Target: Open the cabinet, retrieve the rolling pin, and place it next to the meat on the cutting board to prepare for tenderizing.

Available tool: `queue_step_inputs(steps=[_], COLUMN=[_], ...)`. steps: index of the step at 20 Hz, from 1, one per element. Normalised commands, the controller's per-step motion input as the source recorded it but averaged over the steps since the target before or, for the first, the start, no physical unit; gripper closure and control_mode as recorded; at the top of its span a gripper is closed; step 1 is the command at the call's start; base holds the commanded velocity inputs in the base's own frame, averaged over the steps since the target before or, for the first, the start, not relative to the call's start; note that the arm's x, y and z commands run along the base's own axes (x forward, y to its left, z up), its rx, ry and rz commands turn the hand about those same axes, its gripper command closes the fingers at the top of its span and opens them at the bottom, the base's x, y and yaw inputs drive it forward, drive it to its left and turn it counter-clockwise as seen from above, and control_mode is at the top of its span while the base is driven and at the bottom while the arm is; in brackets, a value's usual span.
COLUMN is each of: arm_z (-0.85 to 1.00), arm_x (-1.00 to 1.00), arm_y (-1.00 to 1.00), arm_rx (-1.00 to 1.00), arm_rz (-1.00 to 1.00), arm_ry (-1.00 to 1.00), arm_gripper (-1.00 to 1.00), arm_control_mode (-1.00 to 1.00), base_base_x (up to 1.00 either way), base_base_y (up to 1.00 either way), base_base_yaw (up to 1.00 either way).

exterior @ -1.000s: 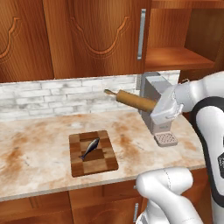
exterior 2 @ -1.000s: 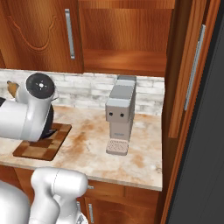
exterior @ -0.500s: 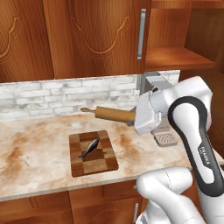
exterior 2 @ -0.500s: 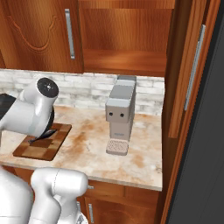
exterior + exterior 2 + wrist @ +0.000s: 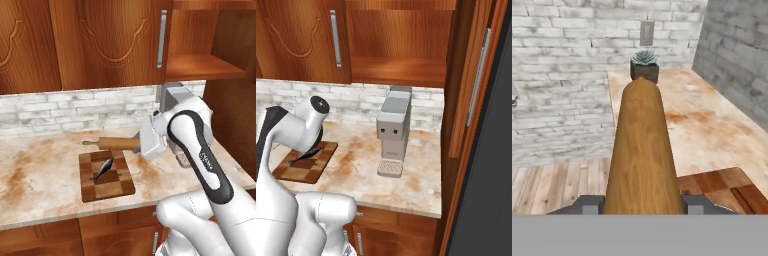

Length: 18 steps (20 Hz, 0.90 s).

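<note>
Cabinet [image 5: 205,45] is standing open above the desk [image 5: 45,175], with its door [image 5: 473,75] swinging out to the side and its wooden shelf showing inside. Sitting on the desk is the cutting board [image 5: 106,175], and the meat [image 5: 102,169] is lying on top of it. High above the board's near side, the rolling pin [image 5: 116,143] is hanging level in the air. The end effector [image 5: 146,144] is squeezing one end of the rolling pin between its two fingers [image 5: 592,204].
</note>
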Motion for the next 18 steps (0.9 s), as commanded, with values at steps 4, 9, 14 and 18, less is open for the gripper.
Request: queue_step_inputs(steps=[4,9,14,18], arm_z=[-0.55,-0.46,-0.47,-0.51], arm_x=[0.33,0.22,0.17,0.24], arm_y=[0.14,0.02,0.0,0.0], arm_rx=[-0.05,-0.02,-0.02,-0.05], arm_rz=[0.1,0.07,0.01,0.0], arm_ry=[0.04,-0.01,-0.02,-0.01], arm_gripper=[1.0,1.0,1.0,1.0], arm_control_mode=[-1.0,-1.0,-1.0,-1.0], base_base_x=[0.0,0.0,0.0,0.0], base_base_y=[0.0,0.0,0.0,0.0], base_base_yaw=[0.0,0.0,0.0,0.0])
